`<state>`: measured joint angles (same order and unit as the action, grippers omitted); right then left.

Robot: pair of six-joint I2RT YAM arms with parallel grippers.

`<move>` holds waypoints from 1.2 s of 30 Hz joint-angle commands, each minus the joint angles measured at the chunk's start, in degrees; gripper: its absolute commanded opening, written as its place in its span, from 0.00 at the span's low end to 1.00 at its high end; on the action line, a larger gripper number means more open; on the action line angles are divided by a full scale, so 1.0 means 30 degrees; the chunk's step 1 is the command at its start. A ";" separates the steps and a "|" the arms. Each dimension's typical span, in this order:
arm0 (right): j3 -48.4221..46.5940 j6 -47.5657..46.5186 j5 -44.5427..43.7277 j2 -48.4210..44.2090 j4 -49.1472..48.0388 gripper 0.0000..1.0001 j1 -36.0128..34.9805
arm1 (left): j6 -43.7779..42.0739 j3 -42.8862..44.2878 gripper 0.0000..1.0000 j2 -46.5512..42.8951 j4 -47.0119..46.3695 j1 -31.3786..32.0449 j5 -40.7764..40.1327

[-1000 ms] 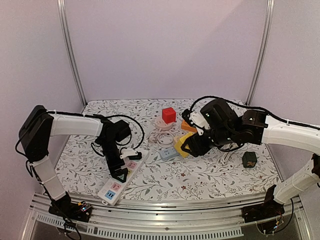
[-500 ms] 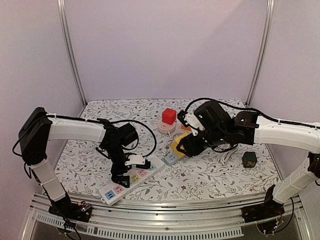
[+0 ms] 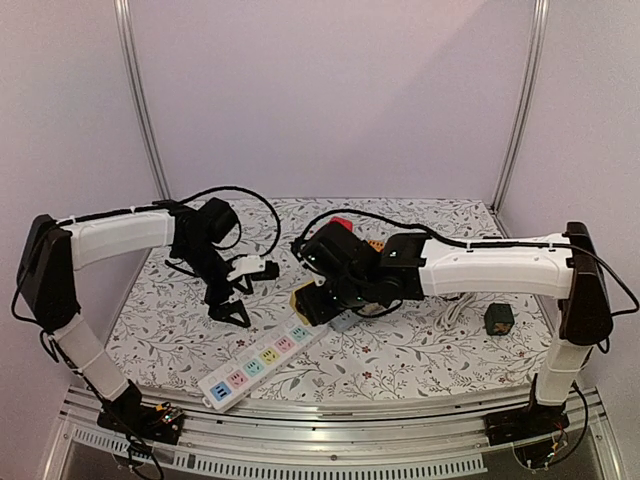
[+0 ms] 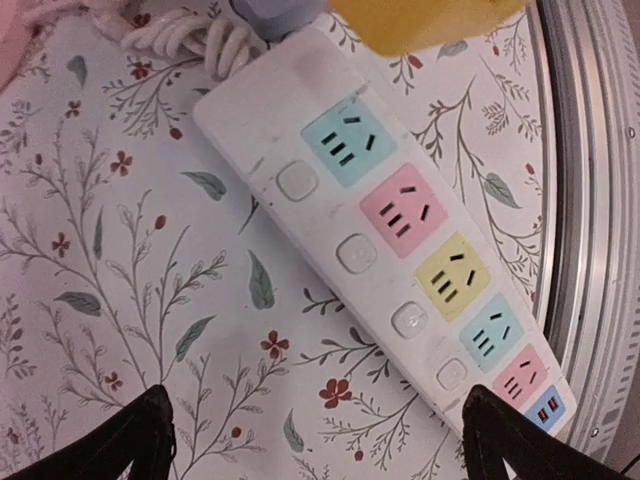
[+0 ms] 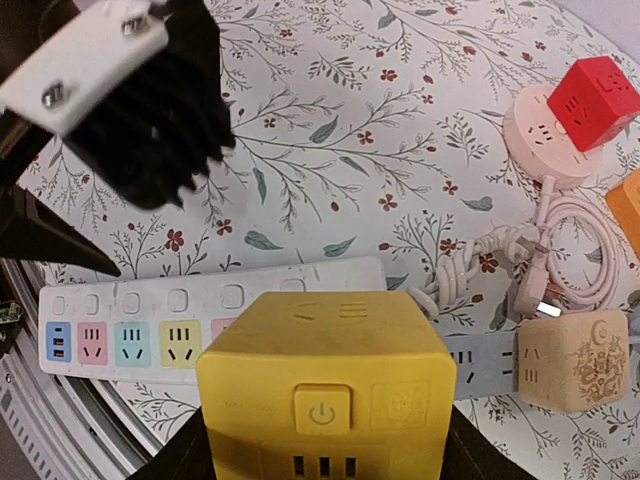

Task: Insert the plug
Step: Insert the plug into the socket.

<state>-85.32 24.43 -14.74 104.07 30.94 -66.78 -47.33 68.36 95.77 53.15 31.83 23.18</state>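
The plug is a yellow cube (image 5: 325, 390) with a power button on its face, and my right gripper (image 5: 325, 445) is shut on it. It hangs over the far end of the white power strip (image 5: 200, 310), which has several coloured sockets; the plug's prongs are hidden beneath it. In the top view the cube (image 3: 303, 299) sits at the strip's (image 3: 255, 365) upper end. My left gripper (image 4: 315, 440) stands wide open and empty over the tablecloth, left of the strip (image 4: 400, 240). The cube's edge (image 4: 420, 20) shows at the top of that view.
A red cube (image 5: 590, 90) sits on a pink round socket (image 5: 545, 140). A beige cube (image 5: 575, 365) is plugged into a grey strip (image 5: 480, 365), beside a coiled white cable (image 5: 560, 250). A dark green cube (image 3: 498, 318) lies at the right. The metal rail (image 4: 590, 200) borders the near edge.
My right arm has swung left with the yellow cube, from the table's middle to above the strip's far end. My left gripper has risen away from the strip and moved back and left.
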 commanded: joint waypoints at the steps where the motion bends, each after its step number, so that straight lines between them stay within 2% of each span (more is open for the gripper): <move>1: -0.2191 0.0120 -0.0083 0.2127 0.1002 0.00 -0.0648 | -0.0198 -0.0309 0.99 -0.1814 0.0359 -0.2465 0.1459; 6: -0.5051 -0.0958 -0.0136 0.4502 0.3200 0.00 -0.0692 | 0.1549 -0.1721 1.00 -0.2374 -0.1216 -0.4380 0.0838; 12: -0.7198 -0.1827 0.0729 0.5555 0.4898 0.00 -0.0672 | 0.1905 -0.3408 0.99 -0.2508 -0.2323 -0.4456 0.1168; 16: -1.0519 -0.1426 0.1350 0.7648 0.8569 0.00 -0.0673 | 0.2500 -0.3666 1.00 -0.2339 -0.2895 -0.4407 0.1468; 18: -1.1422 -0.1122 0.1897 0.8399 0.9391 0.00 -0.0616 | 0.2680 -0.3734 0.99 -0.2236 -0.3058 -0.4413 0.1569; 24: -1.1561 -0.0469 0.2635 0.8706 0.9614 0.00 -0.0185 | 0.2857 -0.4067 1.00 -0.1585 -0.3271 -0.4100 0.2072; 36: -1.1686 -0.0536 0.3732 0.8296 0.9986 0.00 0.0282 | 0.2711 -0.4300 1.00 -0.0428 -0.3315 -0.2408 0.0751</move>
<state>-119.33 22.04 -6.04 129.71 58.72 -67.16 -39.13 55.75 93.91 44.03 23.55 26.30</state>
